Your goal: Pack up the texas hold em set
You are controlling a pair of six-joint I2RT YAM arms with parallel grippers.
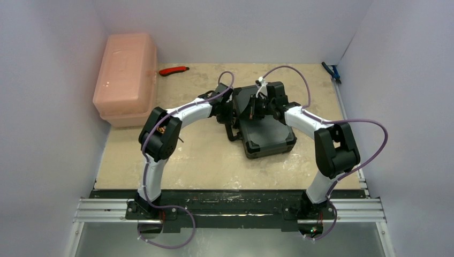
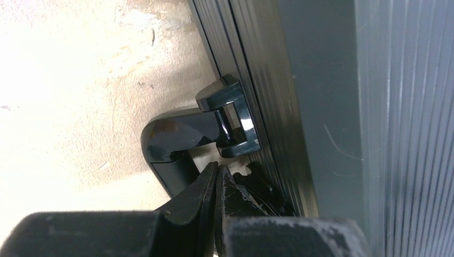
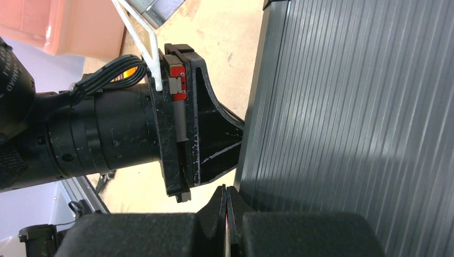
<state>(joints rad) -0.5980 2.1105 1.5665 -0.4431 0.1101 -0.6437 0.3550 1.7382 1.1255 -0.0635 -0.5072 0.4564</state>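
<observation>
1. Two tools attend the closed briefcase, mid-worktop.
2. The left tool, pinched shut and empty, noses beside the handle, probably to press a latch.
3. The right tool, likewise shut, seemingly steadies the lid edge.

Black ribbed briefcase, pink bin

Plain pale lilac walls close in the tan, scuffed tabletop on its left, far and right sides. A silver aluminium rail runs along the tabletop's near edge, with a grey glossy surface nearer still. The light is soft and even, and the shadows are faint.
</observation>
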